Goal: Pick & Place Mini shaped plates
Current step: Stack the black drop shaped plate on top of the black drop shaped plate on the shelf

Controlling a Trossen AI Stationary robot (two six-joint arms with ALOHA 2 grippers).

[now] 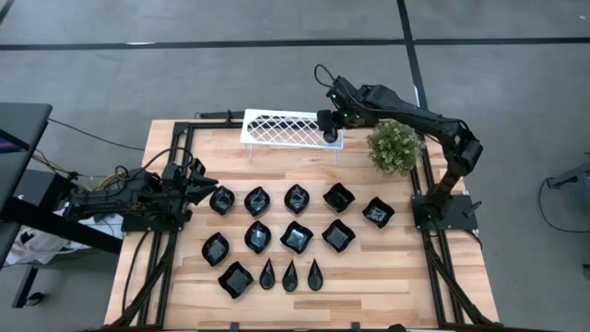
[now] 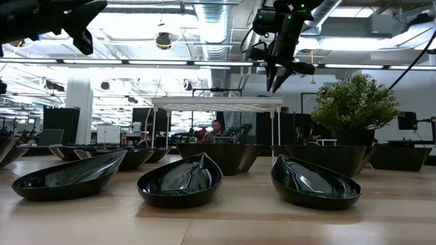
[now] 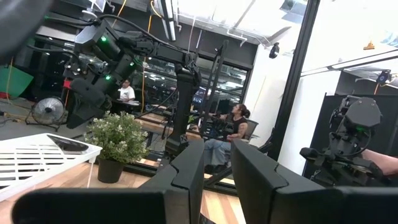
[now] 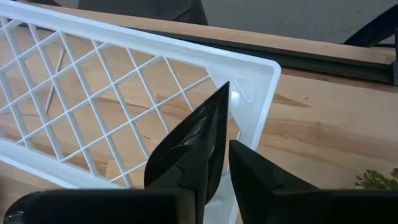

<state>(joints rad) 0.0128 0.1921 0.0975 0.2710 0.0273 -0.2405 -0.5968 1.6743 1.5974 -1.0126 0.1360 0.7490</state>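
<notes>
Right gripper point(image 4: 225, 163) hovers over the white rack point(image 1: 277, 127) at the table's far edge, jaws barely apart, teardrop plate point(image 4: 193, 146) beneath them. I'd lift straight up.

Plates point(image 1: 295, 238) in rows mid-table, rack point(image 1: 288, 129) behind, plant point(image 1: 395, 146) to its right

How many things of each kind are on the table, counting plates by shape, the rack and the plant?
White rack: 1
Green plant: 1
Narrow teardrop plates: 3
Wider black plates: 10
Black plate over the rack: 1
Total: 16
</notes>
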